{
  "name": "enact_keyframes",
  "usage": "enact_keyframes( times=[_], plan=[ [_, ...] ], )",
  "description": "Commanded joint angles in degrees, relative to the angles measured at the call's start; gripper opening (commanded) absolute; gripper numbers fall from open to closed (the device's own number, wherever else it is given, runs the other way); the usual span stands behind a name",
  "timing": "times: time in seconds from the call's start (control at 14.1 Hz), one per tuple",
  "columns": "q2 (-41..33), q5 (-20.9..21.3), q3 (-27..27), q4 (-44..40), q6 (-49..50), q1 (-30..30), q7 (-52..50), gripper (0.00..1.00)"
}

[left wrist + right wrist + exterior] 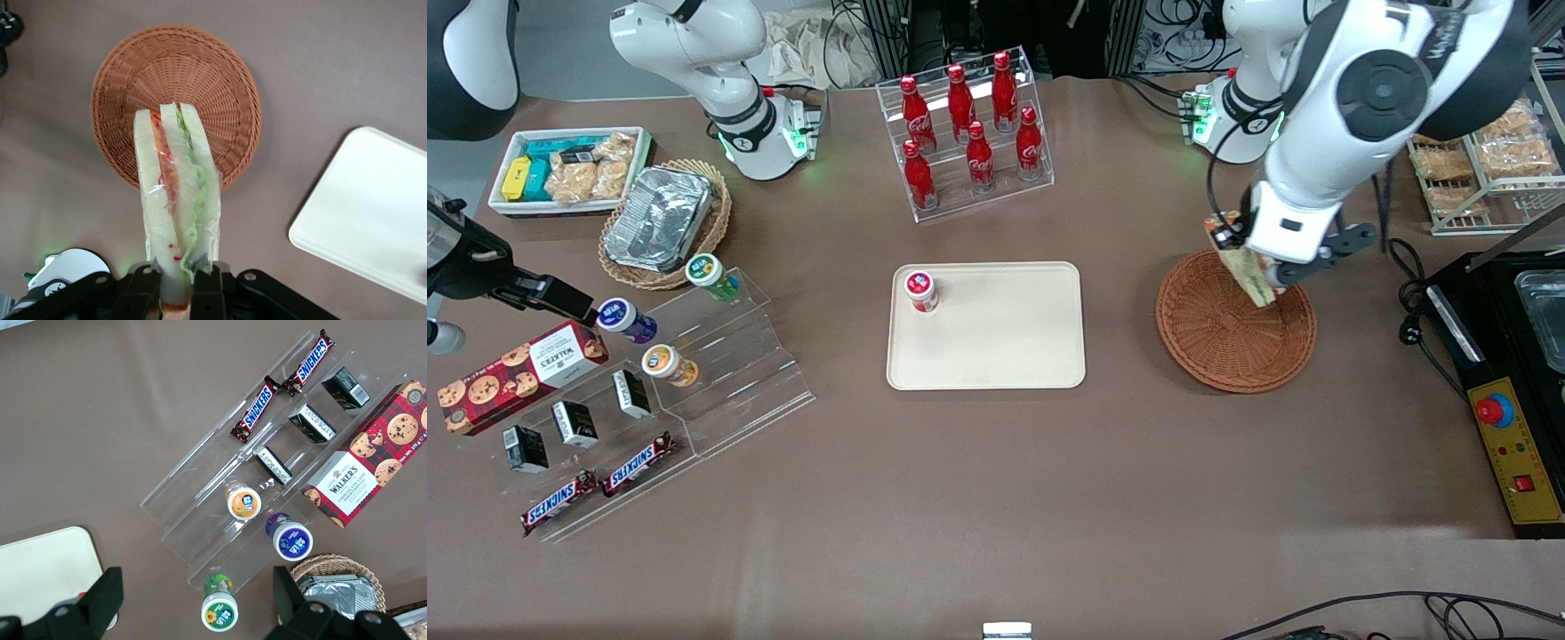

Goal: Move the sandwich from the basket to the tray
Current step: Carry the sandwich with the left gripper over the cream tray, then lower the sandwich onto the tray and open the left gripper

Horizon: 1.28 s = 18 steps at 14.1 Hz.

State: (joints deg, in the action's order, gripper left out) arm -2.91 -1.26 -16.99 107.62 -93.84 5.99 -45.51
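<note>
My left gripper (1258,271) is shut on the sandwich (1247,268), a plastic-wrapped white-bread wedge with orange-red and green filling. It holds it in the air above the reddish-brown wicker basket (1232,342). In the left wrist view the sandwich (175,193) sticks out from between the fingers (207,293), with the empty basket (200,73) below it and a corner of the tray (373,213) beside it. The cream tray (996,342) lies mid-table, toward the parked arm's end from the basket.
A small red-capped cup (920,290) stands on the tray's corner. A clear rack of red cola bottles (969,133) stands farther from the front camera. A black control box (1507,391) and wire rack of snacks (1485,169) lie at the working arm's end.
</note>
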Motion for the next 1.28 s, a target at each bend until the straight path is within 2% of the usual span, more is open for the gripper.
enact_keyframes(
  times=[0.0,0.21,0.71,1.13,1.21],
  plan=[
    [1.24,0.82,0.03,-0.65,-2.82,2.79,-0.18,0.00],
    [2.20,1.00,0.03,-0.39,-6.59,6.48,-0.89,0.00],
    [12.21,-0.06,-0.32,2.34,-24.79,12.90,-0.89,0.00],
    [19.60,1.00,-0.32,4.35,-39.02,19.32,0.16,0.00],
    [20.65,2.56,-0.15,5.05,-41.49,20.28,0.16,0.00]
  ],
)
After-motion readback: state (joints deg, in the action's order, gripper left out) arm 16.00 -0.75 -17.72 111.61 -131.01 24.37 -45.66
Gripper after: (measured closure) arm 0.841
